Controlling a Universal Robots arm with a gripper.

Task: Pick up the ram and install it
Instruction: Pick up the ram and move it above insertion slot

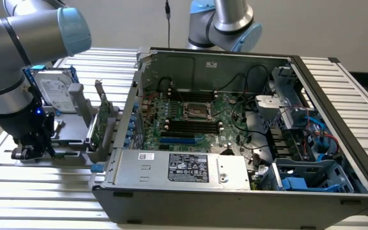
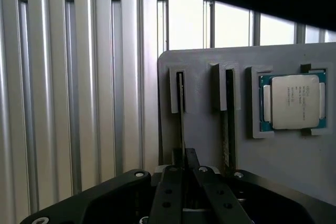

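The ram [image 2: 181, 103] stands on edge in a slot of the grey holder plate [image 2: 205, 129], seen as a thin dark stick. My gripper [image 2: 185, 157] has its two black fingers [image 2: 170, 187] pressed together on the stick's near end, so it is shut on the ram. A second thin stick [image 2: 228, 114] sits in the neighbouring slot. In the exterior view the gripper [image 1: 34, 146] reaches down onto the holder [image 1: 69, 143] at the exterior view's left, beside the open computer case [image 1: 235, 191].
A CPU chip [image 2: 294, 100] lies in a recess of the holder. A green expansion card [image 1: 97, 127] and a silver hard drive [image 1: 53, 91] stand upright in the holder. The motherboard [image 1: 190, 103] with black memory slots [image 1: 190, 127] lies inside the case. A second arm [image 1: 225, 24] stands behind.
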